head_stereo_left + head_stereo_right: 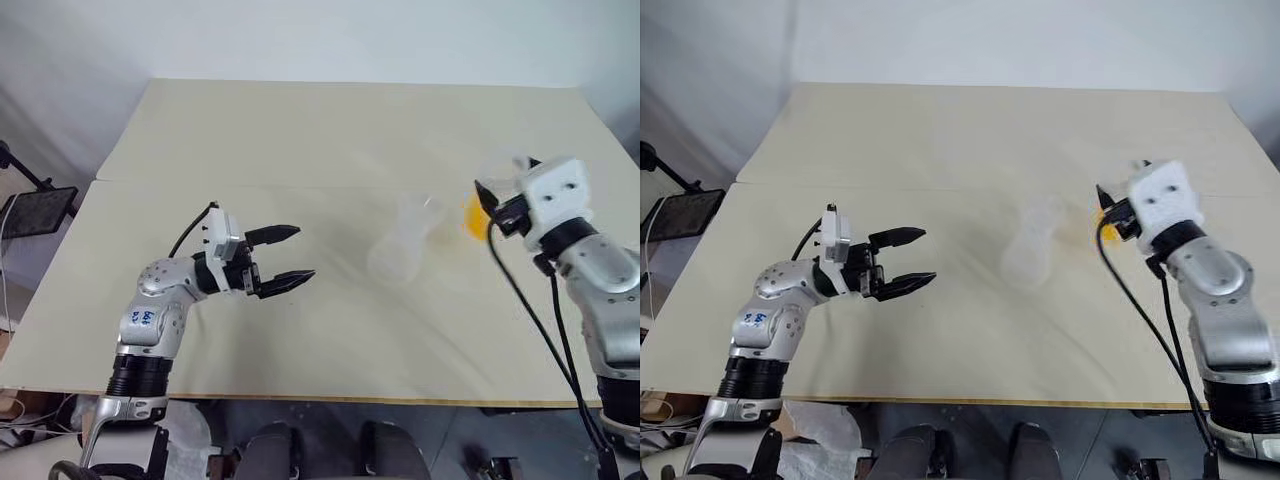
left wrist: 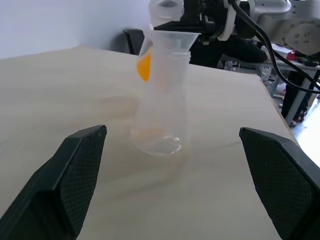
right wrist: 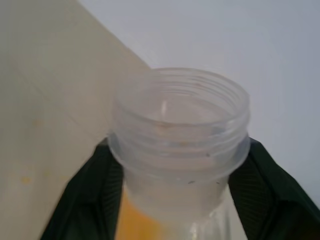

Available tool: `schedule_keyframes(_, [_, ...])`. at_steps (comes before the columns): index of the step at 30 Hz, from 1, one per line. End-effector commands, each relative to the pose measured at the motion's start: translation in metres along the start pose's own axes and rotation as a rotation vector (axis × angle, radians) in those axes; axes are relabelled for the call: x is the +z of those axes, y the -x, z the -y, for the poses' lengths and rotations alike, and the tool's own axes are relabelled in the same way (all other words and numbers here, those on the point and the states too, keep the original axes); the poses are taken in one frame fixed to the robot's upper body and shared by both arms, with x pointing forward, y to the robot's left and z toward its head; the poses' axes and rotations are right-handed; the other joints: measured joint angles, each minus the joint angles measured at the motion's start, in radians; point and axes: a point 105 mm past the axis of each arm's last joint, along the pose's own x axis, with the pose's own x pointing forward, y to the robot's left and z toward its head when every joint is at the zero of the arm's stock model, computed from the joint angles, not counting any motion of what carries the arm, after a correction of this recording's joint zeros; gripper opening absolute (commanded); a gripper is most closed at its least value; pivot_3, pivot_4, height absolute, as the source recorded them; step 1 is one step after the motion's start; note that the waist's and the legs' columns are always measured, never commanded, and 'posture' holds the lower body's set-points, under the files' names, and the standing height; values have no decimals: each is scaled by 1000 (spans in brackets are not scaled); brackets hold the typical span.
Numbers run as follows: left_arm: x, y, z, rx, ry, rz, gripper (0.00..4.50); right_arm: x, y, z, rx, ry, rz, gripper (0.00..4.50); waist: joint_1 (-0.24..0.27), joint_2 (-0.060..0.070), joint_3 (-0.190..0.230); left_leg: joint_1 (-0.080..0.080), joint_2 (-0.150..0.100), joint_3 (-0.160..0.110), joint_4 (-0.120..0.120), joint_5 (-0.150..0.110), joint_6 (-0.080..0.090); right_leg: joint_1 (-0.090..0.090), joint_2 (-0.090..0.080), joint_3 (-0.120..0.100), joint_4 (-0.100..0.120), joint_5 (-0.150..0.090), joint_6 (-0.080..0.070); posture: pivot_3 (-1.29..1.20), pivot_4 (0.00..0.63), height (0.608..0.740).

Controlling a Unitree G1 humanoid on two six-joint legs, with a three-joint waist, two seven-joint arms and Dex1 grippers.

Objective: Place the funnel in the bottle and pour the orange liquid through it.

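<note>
The bottle (image 1: 404,246) stands mid-bench (image 1: 300,130), the funnel (image 2: 172,38) seated in its neck. The right hand (image 3: 175,200) pinches a wide-mouthed clear jar (image 3: 180,150) just beside it; the orange liquid (image 2: 144,66) shows partly behind the bottle. The left hand (image 1: 292,257) hovers spread, well apart.

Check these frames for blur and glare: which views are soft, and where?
Left eye view: the clear flask-like bottle looks smeared, and the right hand with the yellow-orange liquid is blurred. Left wrist view: the left hand's fingers are sharp, the bottle's base slightly hazy. Right wrist view: the clear threaded wide-mouthed jar is soft. No hard glare.
</note>
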Motion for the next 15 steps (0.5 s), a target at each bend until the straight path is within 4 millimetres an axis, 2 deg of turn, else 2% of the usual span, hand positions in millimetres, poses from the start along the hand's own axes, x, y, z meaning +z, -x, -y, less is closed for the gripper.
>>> schedule_keyframes(1, [8,-8,1,-9,-33,35,4500,39,0,7,-34,177,153,2797,-2,0,0,0,0,0,0,0,0,0,0,0,0,0,0,0,150,740])
schedule_keyframes(8, [7,-20,4,-8,-34,51,4500,48,-2,-10,6,377,222,2797,-4,0,0,0,1,0,0,0,0,0,1,-1,-1,0,0,0,150,740])
schedule_keyframes(15, [6,-23,7,-7,-26,64,4500,51,-2,-17,-21,513,262,2797,-4,0,0,0,1,0,0,0,0,0,1,-1,-1,0,0,0,150,740])
